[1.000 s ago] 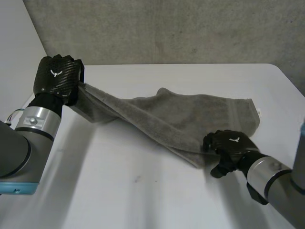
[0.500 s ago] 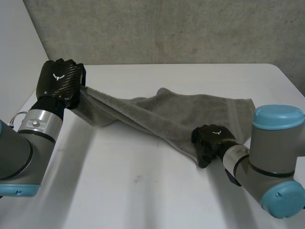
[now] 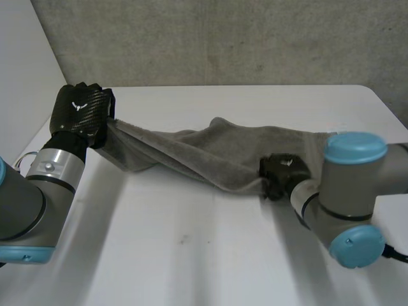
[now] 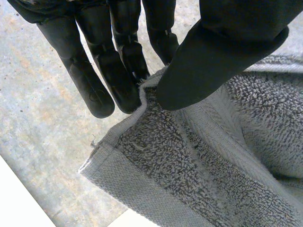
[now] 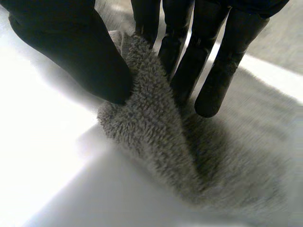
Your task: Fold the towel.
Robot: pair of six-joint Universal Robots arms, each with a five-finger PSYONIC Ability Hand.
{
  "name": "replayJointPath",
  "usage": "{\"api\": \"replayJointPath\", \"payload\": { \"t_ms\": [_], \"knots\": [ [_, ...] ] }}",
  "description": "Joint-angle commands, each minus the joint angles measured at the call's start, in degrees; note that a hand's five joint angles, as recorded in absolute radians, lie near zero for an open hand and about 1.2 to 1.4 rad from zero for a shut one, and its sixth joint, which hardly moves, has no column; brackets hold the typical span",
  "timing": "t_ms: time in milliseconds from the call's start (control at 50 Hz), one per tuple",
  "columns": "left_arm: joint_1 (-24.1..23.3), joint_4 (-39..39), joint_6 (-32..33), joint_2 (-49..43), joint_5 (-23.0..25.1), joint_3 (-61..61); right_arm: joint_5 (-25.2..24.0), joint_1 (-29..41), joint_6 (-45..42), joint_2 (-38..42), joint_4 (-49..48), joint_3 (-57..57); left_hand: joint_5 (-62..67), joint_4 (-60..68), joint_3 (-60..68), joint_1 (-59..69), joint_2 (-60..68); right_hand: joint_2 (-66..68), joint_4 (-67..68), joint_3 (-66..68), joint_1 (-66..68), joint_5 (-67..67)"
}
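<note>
**towel pinched at two points along its long axis**

the rumpled grey terry-cloth towel [image 3: 204, 153] lies across the flat white table [image 3: 191, 255]. its long axis runs from the table's far left side toward the right. the black left hand [image 3: 80, 113] is at the towel's left end, raised above the table, so the cloth climbs to meet it. in the left wrist view its thumb [image 4: 222, 52] presses the hemmed edge, just beside a corner, against straight fingers [image 4: 118, 75], which makes a pinch grip on the towel. the black right hand [image 3: 284, 172] sits low at the towel's near long edge, right of the middle. in the right wrist view its thumb [image 5: 71, 47] and fingers [image 5: 213, 66] close on a raised ridge of pile, so this hand also grips the cloth. the towel's right end lies flat on the table beyond the right hand and is partly hidden by the right arm.

judged from this layout, the coming move turns on the long axis. the two grips are well apart along it. only the left hand holds an end, so it seems better placed to anchor the cloth there. the right hand is nearer the flat right end and could draw the near edge out toward it. the span between the hands looks bunched, so it may need spreading before any crease is clean.
</note>
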Motion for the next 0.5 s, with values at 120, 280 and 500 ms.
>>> {"api": "replayJointPath", "payload": {
  "t_ms": [120,280,500],
  "knots": [
    [-0.06,-5.98,0.62,2.25,0.30,-0.22,-6.21,-6.82,-17.37,-18.11,21.22,-5.76,10.59,10.22,10.27,11.42,10.27,13.00,11.85,12.30,24.32,14.33],
    [-0.76,-20.22,0.80,2.96,0.74,0.40,-5.34,-11.05,-36.46,-18.56,39.18,-6.92,10.59,10.22,10.27,11.42,10.27,13.00,11.85,12.30,24.32,14.33],
    [-4.36,-24.64,10.89,-7.66,1.18,7.22,-3.24,-9.91,-39.30,-13.39,36.15,-10.76,10.59,10.22,10.27,11.42,10.27,13.00,11.85,12.30,24.32,14.33]
  ]
}}
